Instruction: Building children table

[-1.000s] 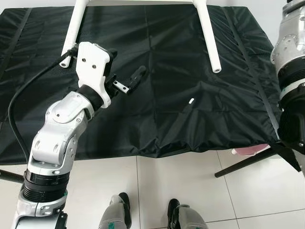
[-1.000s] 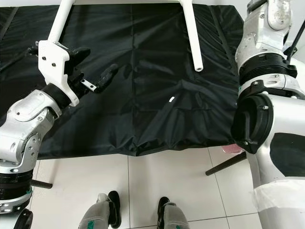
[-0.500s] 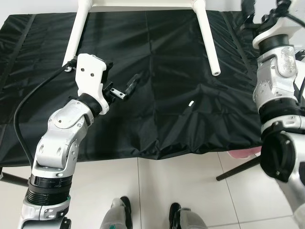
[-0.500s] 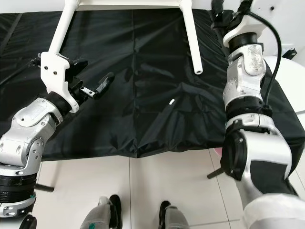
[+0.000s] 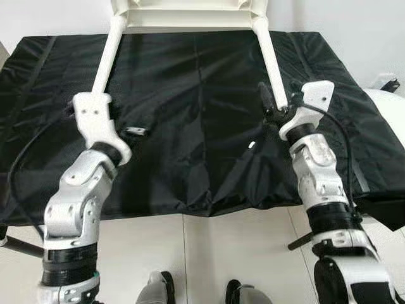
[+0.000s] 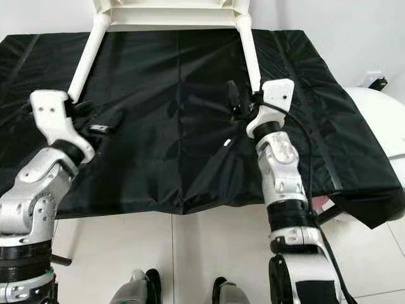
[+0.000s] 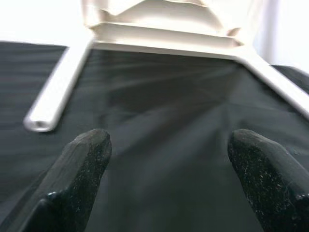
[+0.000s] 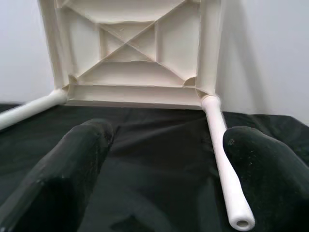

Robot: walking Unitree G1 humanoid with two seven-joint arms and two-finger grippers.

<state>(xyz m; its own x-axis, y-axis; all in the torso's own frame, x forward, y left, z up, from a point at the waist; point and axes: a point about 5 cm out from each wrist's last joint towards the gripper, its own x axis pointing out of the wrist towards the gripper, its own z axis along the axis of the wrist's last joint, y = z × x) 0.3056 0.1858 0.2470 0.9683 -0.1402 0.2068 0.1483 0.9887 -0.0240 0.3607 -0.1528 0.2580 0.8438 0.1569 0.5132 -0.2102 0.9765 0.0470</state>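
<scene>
Two white legs already stand out from the children's table (image 5: 190, 14), which lies on its side at the far edge of the black cloth (image 5: 202, 158), its ribbed underside facing the robot. The left leg (image 5: 106, 60) and the right leg (image 5: 273, 63) slope down toward the robot and rest on the cloth, their open ends nearest it. A small white piece (image 5: 252, 145), too small to name, lies on the cloth between the arms.

Judging by the poses, the step is to reach in and take hold of the table frame. It would go best if each gripper closes squarely around a leg near its free end, so the light frame does not twist or slide on the slippery cloth.

The right gripper (image 8: 164, 159) hovers just beside the right leg's end, fingers spread wide, holding nothing and touching nothing. The left gripper (image 7: 169, 164) hangs low over the cloth near the left leg's tip, equally wide open and empty
</scene>
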